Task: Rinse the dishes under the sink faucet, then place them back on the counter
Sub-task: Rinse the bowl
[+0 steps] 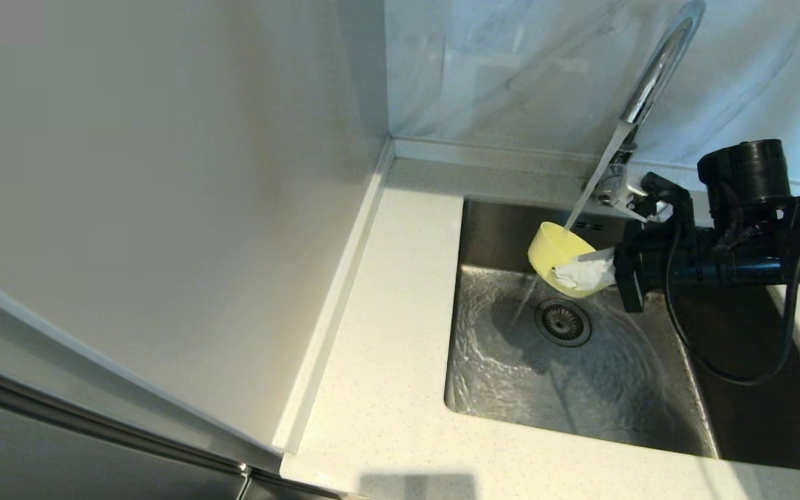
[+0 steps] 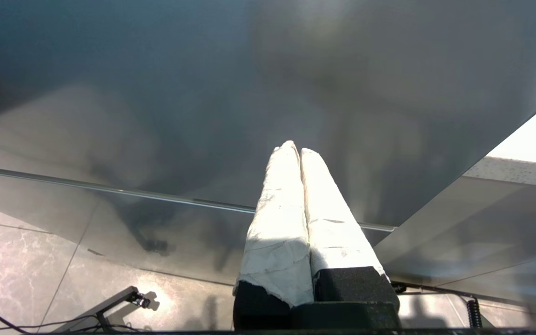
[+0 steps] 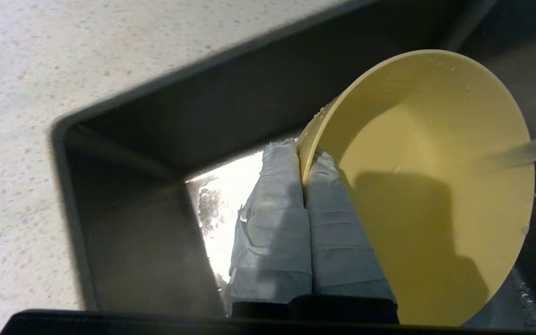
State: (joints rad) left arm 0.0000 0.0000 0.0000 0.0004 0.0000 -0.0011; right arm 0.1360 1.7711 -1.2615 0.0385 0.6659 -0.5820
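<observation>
Head view: over the sink (image 1: 483,229), the right claw (image 1: 591,267) reaches in from 3 o'clock, clamped on the near rim of the small yellow bowl (image 1: 558,251), which tilts open toward the faucet (image 1: 653,76) at about 1 o'clock and catches its stream. The bowl sits at the claw's 9 o'clock, one finger inside the wall and one outside, so the return to the surface (image 1: 386,333) likely means swinging toward 4 o'clock. The left claw (image 2: 299,153), pressed together and empty, hangs parked beside the cabinet.
</observation>
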